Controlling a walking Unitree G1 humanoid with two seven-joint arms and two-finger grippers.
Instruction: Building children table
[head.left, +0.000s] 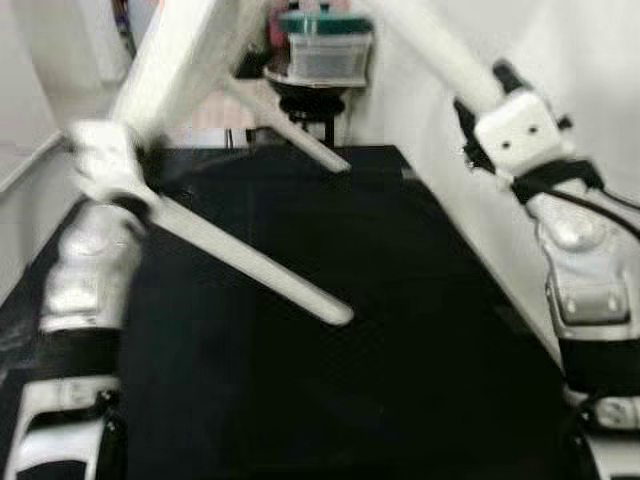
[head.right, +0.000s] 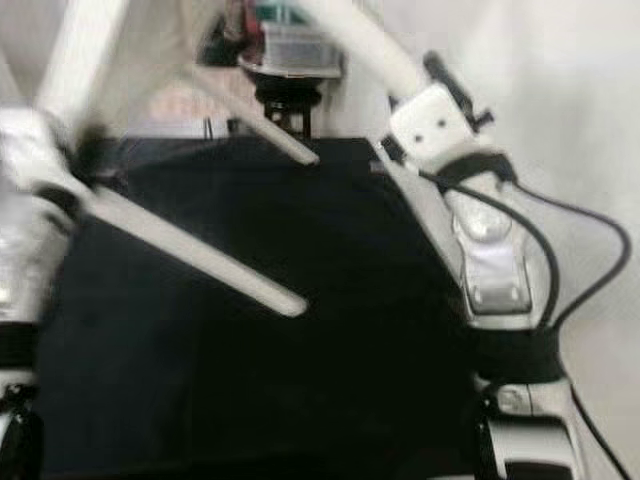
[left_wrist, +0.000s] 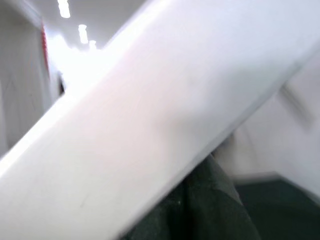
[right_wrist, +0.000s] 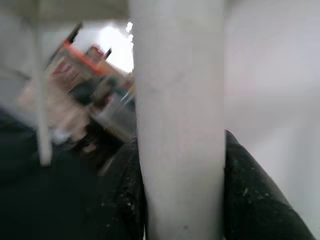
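The white children's table (head.left: 175, 55) is lifted and tilted over a black mat (head.left: 330, 400). Two of its legs slant down toward the mat: a near leg (head.left: 250, 262) and a far leg (head.left: 295, 135). At the left, blurred, my left gripper (head.left: 105, 160) holds the table where the near leg meets the top. In the left wrist view a white table part (left_wrist: 150, 130) lies against a black finger (left_wrist: 200, 210). My right gripper (head.left: 485, 95) is raised at the upper right, shut on a third leg (right_wrist: 180, 125) between its two black fingers (right_wrist: 250, 200).
A clear plastic box with a green lid (head.left: 325, 50) sits on a dark round stand at the mat's far end. A white wall (head.left: 600, 60) runs close along the right side. A pale edge (head.left: 25, 165) borders the left.
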